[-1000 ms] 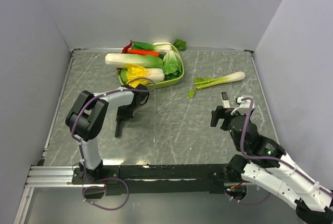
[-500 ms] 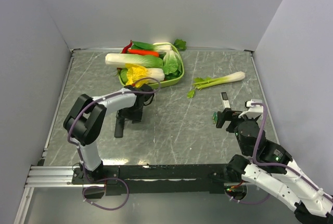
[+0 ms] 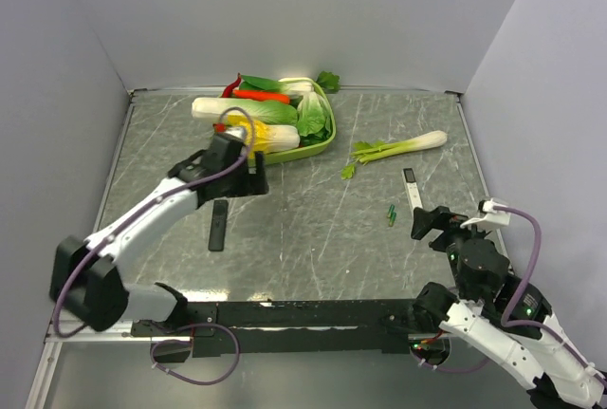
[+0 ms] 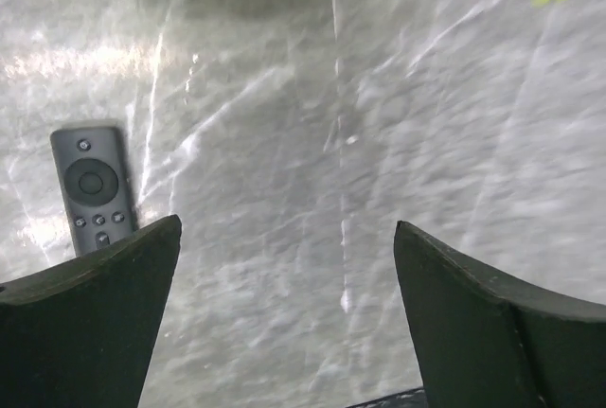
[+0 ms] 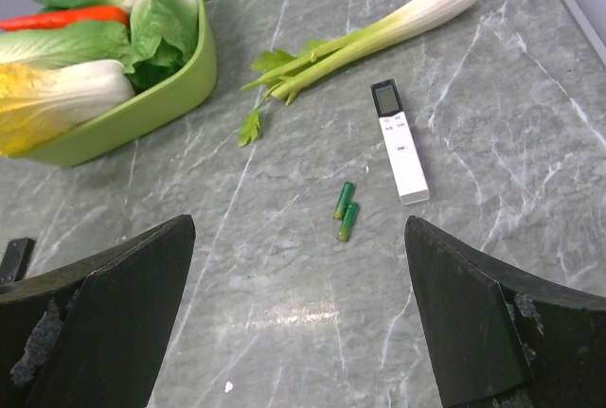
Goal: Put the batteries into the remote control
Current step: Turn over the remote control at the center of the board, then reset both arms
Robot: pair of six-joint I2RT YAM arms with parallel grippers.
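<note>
The jaws of the right gripper stand wide apart with nothing between them and touch nothing. Those of the left gripper are just as wide and also empty, hanging over bare table.

In the right wrist view, two green batteries lie just beyond the gap at about 1 o'clock. They lie side by side, slightly staggered, either touching or nearly so. We judge them light, stiff and smooth. Being round, they will likely roll at a nudge, so we would take one at a time across the middle of its barrel, with the fingers closing square to its length. The close neighbour leaves little room for a fingertip.

The remote lies flat, buttons up, at 9 o'clock in the left wrist view, just past the left finger. From above it sits at 7 o'clock of that gripper. We take it to be light and rigid but thin. The best hold is across its narrow width at mid-length, and it probably needs turning over to reach the slot.

A white device lies at 1 o'clock of the batteries, with celery beyond it. The tray of vegetables is at 10 o'clock.
</note>
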